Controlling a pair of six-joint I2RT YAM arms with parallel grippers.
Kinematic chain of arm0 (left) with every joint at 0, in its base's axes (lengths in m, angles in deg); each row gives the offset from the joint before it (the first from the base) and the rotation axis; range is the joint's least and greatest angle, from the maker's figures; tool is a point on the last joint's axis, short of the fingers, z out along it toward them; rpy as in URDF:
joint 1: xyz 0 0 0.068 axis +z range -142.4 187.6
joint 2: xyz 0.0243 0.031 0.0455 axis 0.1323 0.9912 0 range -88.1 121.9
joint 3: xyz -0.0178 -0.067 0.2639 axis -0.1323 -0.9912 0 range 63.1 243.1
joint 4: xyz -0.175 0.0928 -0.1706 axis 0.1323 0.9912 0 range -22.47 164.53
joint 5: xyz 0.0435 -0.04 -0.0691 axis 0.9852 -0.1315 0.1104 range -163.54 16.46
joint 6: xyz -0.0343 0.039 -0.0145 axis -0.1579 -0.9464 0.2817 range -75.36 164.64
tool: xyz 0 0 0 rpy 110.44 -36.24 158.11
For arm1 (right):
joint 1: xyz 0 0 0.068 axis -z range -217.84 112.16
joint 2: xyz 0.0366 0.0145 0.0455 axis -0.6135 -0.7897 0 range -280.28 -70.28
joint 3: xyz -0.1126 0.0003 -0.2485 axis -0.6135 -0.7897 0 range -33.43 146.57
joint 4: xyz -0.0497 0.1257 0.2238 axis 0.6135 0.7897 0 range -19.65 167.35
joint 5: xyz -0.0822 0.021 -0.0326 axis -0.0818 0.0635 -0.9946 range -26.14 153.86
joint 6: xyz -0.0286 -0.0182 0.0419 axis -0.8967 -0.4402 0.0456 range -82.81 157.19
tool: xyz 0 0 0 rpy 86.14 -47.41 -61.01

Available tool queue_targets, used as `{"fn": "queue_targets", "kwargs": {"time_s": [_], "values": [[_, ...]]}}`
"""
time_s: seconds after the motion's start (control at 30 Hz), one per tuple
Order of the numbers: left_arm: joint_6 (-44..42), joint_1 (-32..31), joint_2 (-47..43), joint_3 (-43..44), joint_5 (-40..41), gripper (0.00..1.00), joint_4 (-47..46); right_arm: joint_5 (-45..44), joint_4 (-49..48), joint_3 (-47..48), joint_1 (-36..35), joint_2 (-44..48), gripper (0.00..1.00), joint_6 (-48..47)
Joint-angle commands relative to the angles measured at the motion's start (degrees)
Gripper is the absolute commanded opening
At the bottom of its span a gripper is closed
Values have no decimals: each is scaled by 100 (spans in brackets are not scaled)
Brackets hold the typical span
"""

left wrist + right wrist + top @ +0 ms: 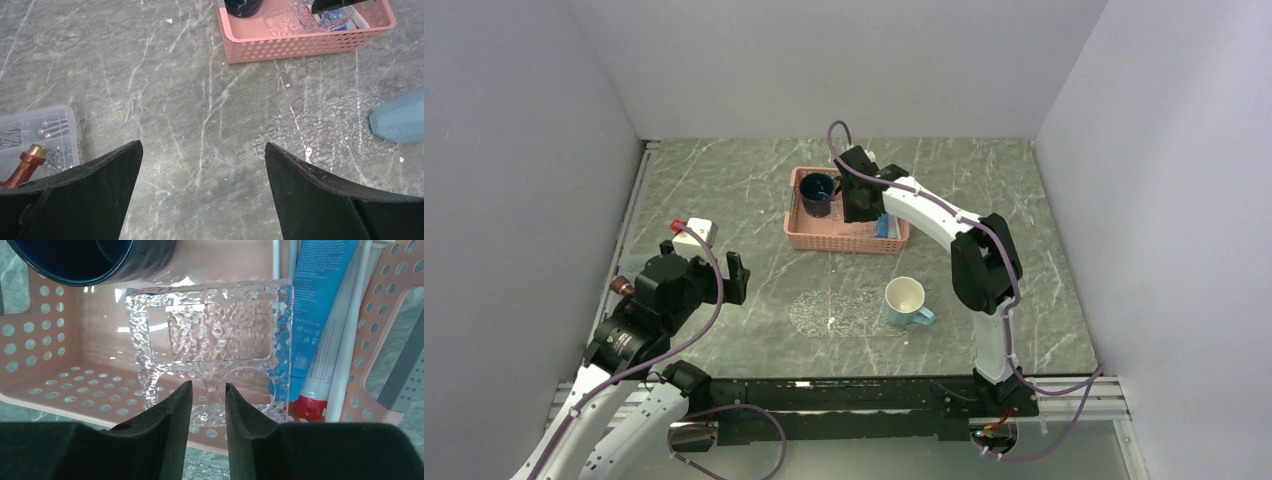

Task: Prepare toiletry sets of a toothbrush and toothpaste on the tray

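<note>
White with a red cap, the toothpaste lies inside the pink basket, at its right end, the cap pointing toward the near wall. A slim white toothbrush handle runs alongside the tube, between it and the basket's right wall; its head is out of sight. The tray, a clear sheet with a faint pebbled pattern, lies flat on the green marbled table on the near side of the basket, apart from it, and nothing I can make out rests on it. A pale blue mug stands at the tray's right edge. Inside the basket, toward the middle, the right gripper reaches in with its fingers drawn narrow on the lower middle bar of a clear dimpled frame, which is tipped up off the basket floor. A dark blue mug sits in the basket's left end, just beyond that frame. Well to the left of the basket and nearer the arm bases, the left gripper hangs over bare table with its fingers spread wide, holding nothing. Beside it, on the side away from the basket, lies a clear box of screws.
</note>
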Motion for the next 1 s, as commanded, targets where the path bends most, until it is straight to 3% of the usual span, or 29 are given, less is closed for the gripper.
{"fn": "queue_targets", "kwargs": {"time_s": [0.0, 0.63, 0.97], "values": [[-26, -1, -61, 14, 83, 99, -195, -208, -63, 225, 28, -64, 33, 79], [-29, -8, -132, 14, 97, 99, -177, -249, 70, 305, 33, -215, 26, 54], [-21, -3, -147, 14, 92, 99, -177, -288, 134, 357, 20, -190, 8, 35]]}}
